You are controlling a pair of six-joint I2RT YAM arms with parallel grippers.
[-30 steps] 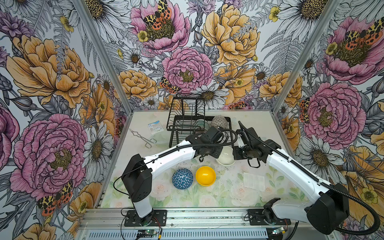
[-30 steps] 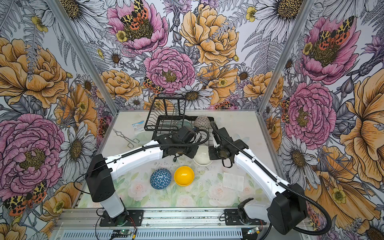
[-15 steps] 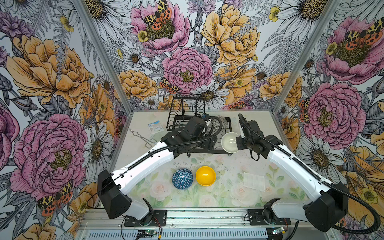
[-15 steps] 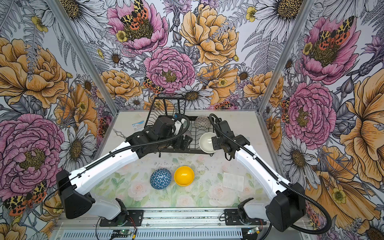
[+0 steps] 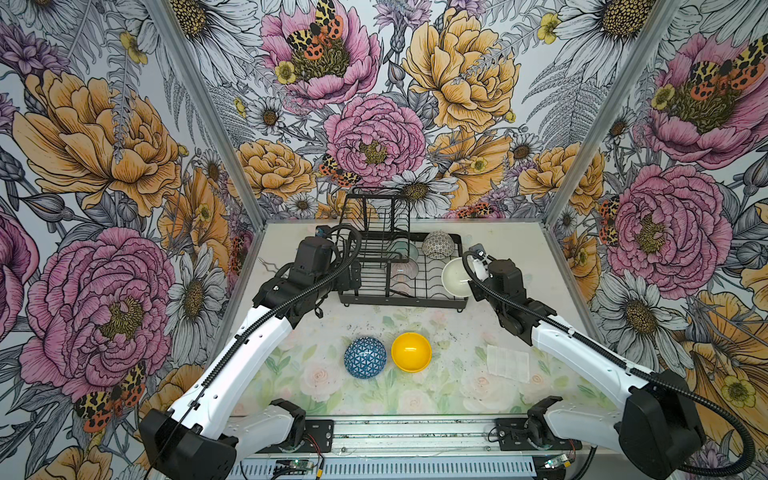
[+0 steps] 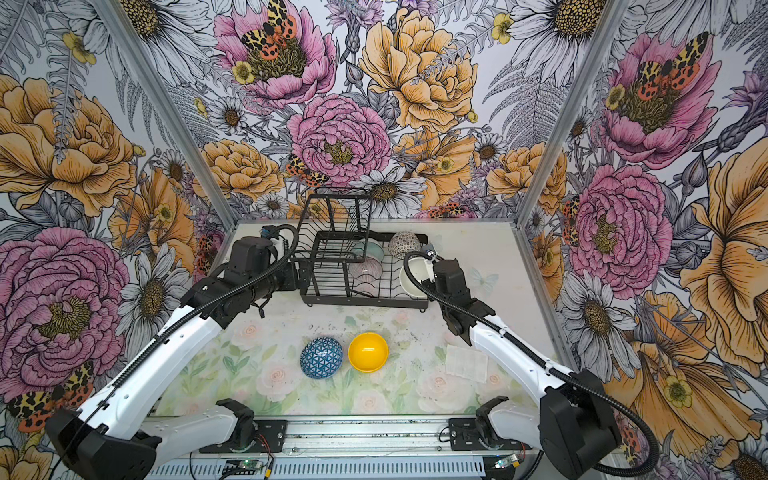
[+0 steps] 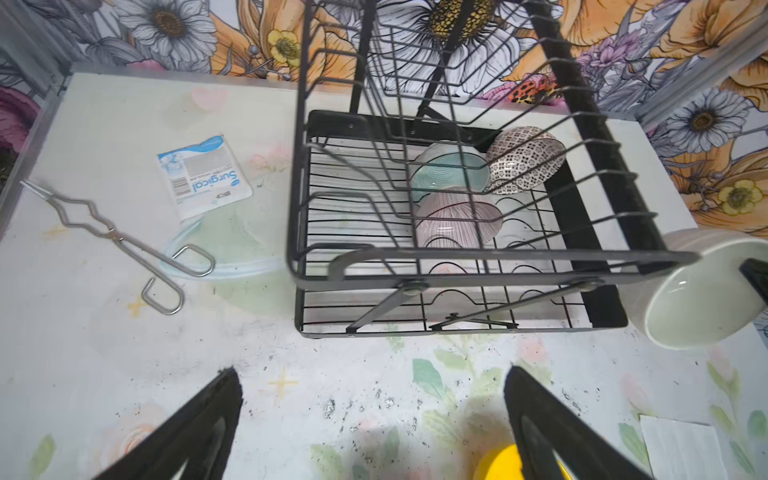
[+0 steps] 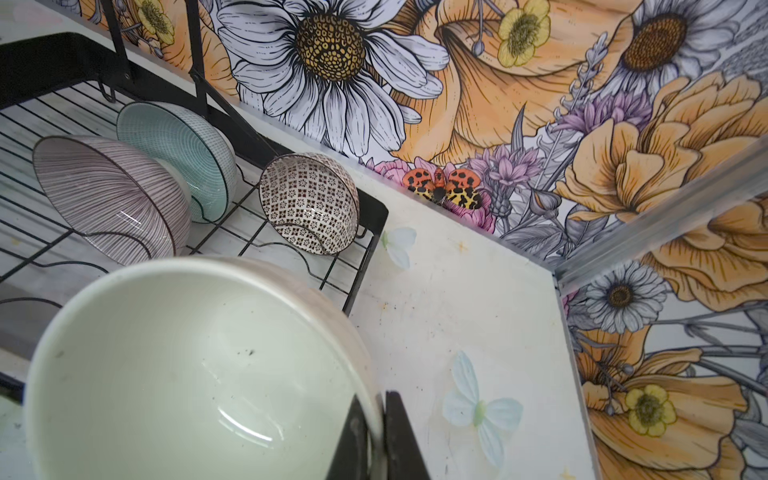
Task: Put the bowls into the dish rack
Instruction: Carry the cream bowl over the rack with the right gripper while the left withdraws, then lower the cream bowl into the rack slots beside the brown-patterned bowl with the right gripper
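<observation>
Floral-walled table [image 5: 457,332] carries a black wire dish rack [image 5: 415,301] at twelve o'clock, holding a pale teal ringed bowl [image 8: 174,145], a pink lined bowl [image 8: 104,191] and a black-and-white patterned bowl [image 8: 309,208]. Right jaws pinch the plain cream-white bowl [image 8: 187,374] by its rim at the rack's three o'clock end; left jaws gape wide. At six o'clock sit a blue triangle-patterned bowl [image 5: 365,357] and a plain yellow bowl [image 5: 411,351].

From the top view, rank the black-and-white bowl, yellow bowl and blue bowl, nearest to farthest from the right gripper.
1. Black-and-white bowl, in the rack's back right corner, just beyond the right gripper.
2. Yellow bowl, on the table out front.
3. Blue bowl, just left of the yellow.
</observation>
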